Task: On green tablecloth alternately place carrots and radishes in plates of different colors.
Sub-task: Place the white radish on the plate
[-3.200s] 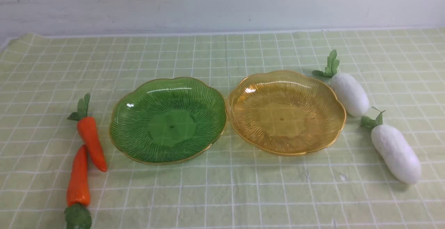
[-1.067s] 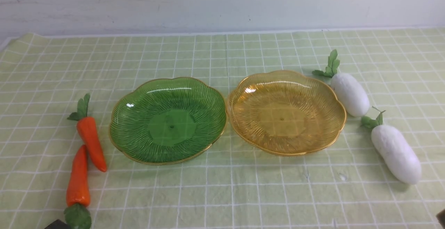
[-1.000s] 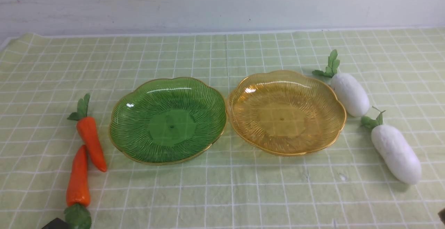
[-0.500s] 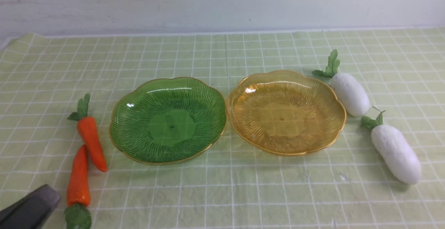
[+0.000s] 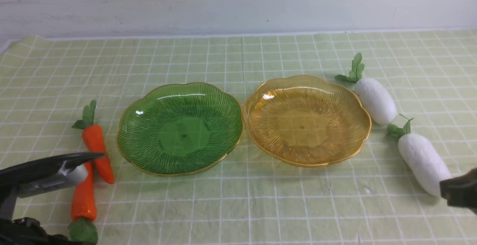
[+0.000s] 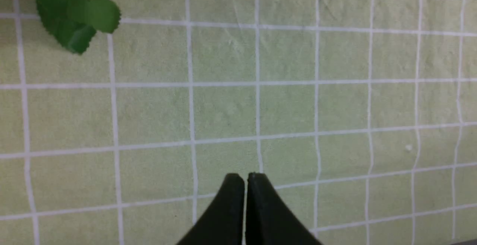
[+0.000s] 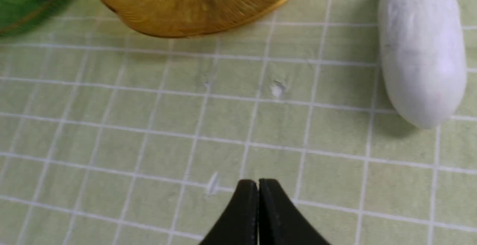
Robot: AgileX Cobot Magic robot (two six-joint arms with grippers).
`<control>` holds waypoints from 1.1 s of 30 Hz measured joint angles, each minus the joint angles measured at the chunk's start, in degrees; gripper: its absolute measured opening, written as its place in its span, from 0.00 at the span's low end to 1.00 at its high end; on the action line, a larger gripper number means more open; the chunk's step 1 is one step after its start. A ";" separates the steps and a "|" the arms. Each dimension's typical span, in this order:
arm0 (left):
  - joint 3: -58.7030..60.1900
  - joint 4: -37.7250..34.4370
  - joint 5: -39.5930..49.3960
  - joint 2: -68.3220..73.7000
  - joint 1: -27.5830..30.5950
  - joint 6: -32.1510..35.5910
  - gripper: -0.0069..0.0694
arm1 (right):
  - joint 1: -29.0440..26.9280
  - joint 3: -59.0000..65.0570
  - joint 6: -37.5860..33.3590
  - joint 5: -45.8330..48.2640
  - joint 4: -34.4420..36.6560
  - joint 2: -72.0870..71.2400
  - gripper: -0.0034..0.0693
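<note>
Fabric in pale yellow-green with a white grid, the green tablecloth (image 5: 238,207) covered the work surface up to the white wall (image 5: 238,3) across the top of the frame. Two plates sat at mid-frame with their rims almost meeting: the green plate (image 5: 180,129) left of centre, the amber plate (image 5: 305,122) right of centre. All four vegetables lay on the cloth, outside the plates.

Carrots, left side of the frame: the far carrot (image 5: 97,152) lay just beside the green plate's left rim, leaves toward the wall. The near carrot (image 5: 83,200) lay below it, its leafy end at the lower edge.

Radishes, right side of the frame: the far radish (image 5: 375,101) lay just beside the amber plate's right rim. The near radish (image 5: 423,159) lay to its lower right, its sprig near the far radish's rounded end.

Left gripper (image 6: 245,178): fingers pressed against each other, a hairline seam between them. In the front view it reached in from the lower left corner and overlapped the near carrot's upper part. Its wrist camera showed cloth beyond the fingertips and one leafy top (image 6: 70,10) well apart from them; which carrot it belonged to could not be told.

Right gripper (image 7: 258,183): fingers likewise pressed together. In the front view it stood at the right edge, low, overlapping the near radish's lower end. Its wrist camera showed that radish apart from the fingertips.
</note>
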 joint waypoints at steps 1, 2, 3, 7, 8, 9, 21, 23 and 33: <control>0.00 0.08 -0.21 0.80 0.00 0.00 0.08 | 0.00 -1.63 1.87 0.31 -1.96 2.76 0.05; 0.00 0.21 -0.59 1.35 0.00 0.00 0.08 | 0.00 -3.61 3.70 0.87 -3.85 5.34 0.05; -0.02 0.21 -1.14 1.66 0.00 0.00 0.08 | 0.00 -5.27 5.45 1.49 -6.07 8.24 0.06; -0.07 0.26 -2.37 1.80 0.00 0.00 0.08 | 0.00 -11.20 10.01 3.43 -11.24 15.67 0.10; -0.07 0.26 -2.75 1.80 0.00 0.00 0.08 | 0.00 -12.82 10.93 3.58 -12.63 17.81 0.12; -0.07 0.26 -3.11 1.80 0.00 0.00 0.08 | 0.00 -13.58 11.16 3.58 -13.46 19.19 0.13; -0.07 1.49 -4.13 1.80 0.00 4.56 0.08 | 0.00 -20.57 15.76 0.11 -26.78 36.24 0.63; -0.07 1.49 -4.20 1.80 0.00 4.72 0.08 | 0.00 -20.68 17.30 -1.29 -28.69 37.84 0.70; -0.07 1.54 -4.49 1.80 0.00 4.89 0.08 | 0.00 -20.81 20.14 -5.11 -32.93 45.89 0.78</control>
